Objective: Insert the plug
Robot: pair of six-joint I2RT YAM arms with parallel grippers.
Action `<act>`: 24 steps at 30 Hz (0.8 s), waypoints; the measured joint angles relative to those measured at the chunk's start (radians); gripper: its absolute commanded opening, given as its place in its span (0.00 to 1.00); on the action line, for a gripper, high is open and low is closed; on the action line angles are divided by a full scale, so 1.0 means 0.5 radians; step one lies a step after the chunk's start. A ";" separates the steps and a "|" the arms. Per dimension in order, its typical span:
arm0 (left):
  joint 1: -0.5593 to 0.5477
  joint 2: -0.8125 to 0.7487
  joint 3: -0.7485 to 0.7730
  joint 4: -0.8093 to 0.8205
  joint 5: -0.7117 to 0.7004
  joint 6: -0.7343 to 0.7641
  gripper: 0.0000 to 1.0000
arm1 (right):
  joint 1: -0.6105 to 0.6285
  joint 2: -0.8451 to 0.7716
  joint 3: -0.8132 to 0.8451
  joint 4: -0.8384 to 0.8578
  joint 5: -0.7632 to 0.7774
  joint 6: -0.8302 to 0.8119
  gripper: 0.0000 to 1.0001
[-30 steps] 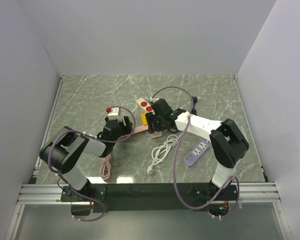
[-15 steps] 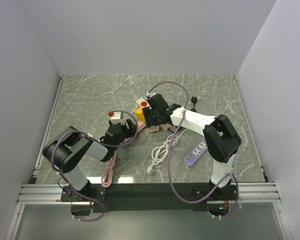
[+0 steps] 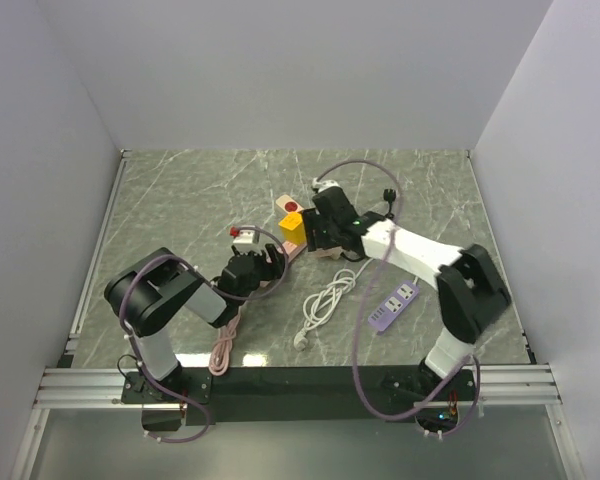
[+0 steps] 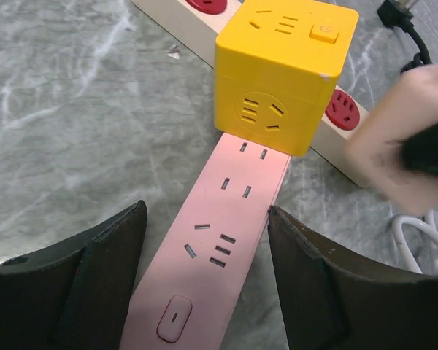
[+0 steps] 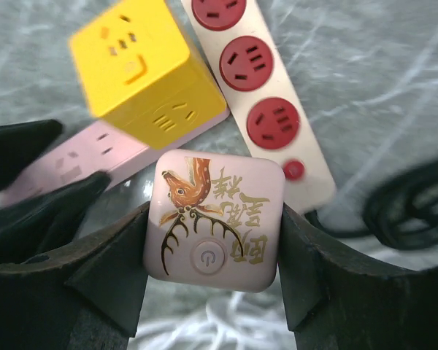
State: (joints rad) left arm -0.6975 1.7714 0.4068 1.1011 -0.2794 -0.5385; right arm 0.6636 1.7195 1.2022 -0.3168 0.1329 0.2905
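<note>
The yellow cube plug (image 3: 292, 229) (image 4: 281, 73) (image 5: 142, 65) sits on the far end of a flat pink power strip (image 4: 219, 255) (image 3: 279, 258). My left gripper (image 3: 263, 268) (image 4: 206, 211) is open and straddles that strip nearer its switch. Its right finger (image 4: 314, 277) touches the strip's edge, while a gap shows at the left fingertip (image 4: 124, 233). My right gripper (image 3: 323, 243) (image 5: 213, 219) is shut on a pink cube adapter with a deer print (image 5: 215, 219). It hangs just right of the plug, without touching it.
A beige strip with red sockets (image 3: 288, 205) (image 5: 259, 80) lies behind the plug. A coiled white cord (image 3: 325, 300) and a purple power strip (image 3: 396, 304) lie to the right, a black cable (image 3: 385, 205) behind, and a pink cord (image 3: 223, 340) near my left arm.
My left gripper has slid right with the pink strip and the plug, its jaws narrowing slightly. My right gripper swung left, then back right, with the deer cube.
</note>
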 measured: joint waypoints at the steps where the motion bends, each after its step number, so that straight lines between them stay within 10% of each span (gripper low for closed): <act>1: -0.018 0.004 0.006 -0.002 -0.009 0.001 0.73 | -0.002 -0.096 -0.052 -0.005 0.014 -0.001 0.00; 10: -0.069 -0.182 -0.038 -0.142 -0.020 0.046 0.76 | 0.003 -0.749 -0.309 0.199 -0.075 -0.075 0.00; 24: -0.095 -0.999 -0.344 -0.420 -0.223 0.067 0.77 | 0.019 -0.513 -0.393 0.614 -0.579 -0.344 0.00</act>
State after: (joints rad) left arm -0.7452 1.2716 0.2348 0.8909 -0.3908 -0.5049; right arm 0.6731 1.4631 1.0058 -0.0097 -0.1566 0.1184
